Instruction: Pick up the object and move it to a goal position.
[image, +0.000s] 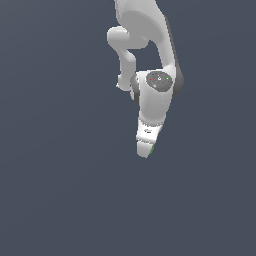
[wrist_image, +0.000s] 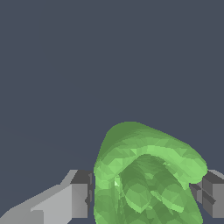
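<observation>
The object is a bright green lumpy blob (wrist_image: 144, 179). In the wrist view it fills the gap between my two fingers, with one finger (wrist_image: 76, 197) on one side and the other finger (wrist_image: 210, 192) on the opposite side, both against it. In the exterior view only a thin green sliver of the object (image: 151, 148) shows at the tip of my white gripper (image: 145, 150), which points downward below the arm. The gripper is shut on the object.
A plain dark grey-blue surface (image: 60, 190) fills the background in both views. The white arm (image: 150, 45) rises from the gripper to the top of the exterior view.
</observation>
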